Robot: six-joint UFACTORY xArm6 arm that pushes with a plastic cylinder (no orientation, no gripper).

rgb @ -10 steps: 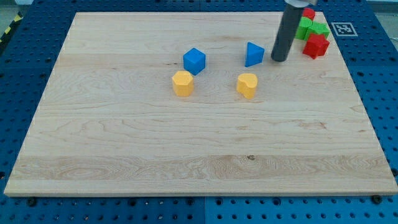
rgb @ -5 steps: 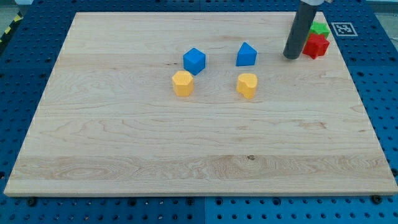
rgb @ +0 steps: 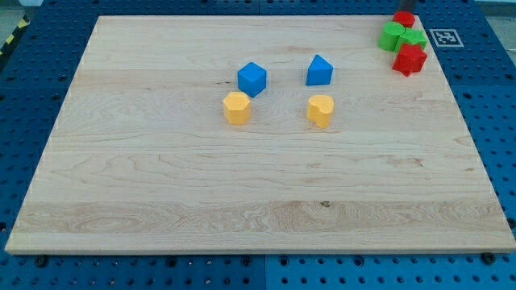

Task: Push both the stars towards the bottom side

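red star block [rgb: 410, 59] and green star block [rgb: 414, 39] sit clustered at the wooden desk [rgb: 161, 201] top-right corner, bottom edge far below; my tip is out of view, so its state cannot be told.

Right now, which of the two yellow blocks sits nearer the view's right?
The yellow heart-shaped block, below the blue block; the other yellow block lies further left.
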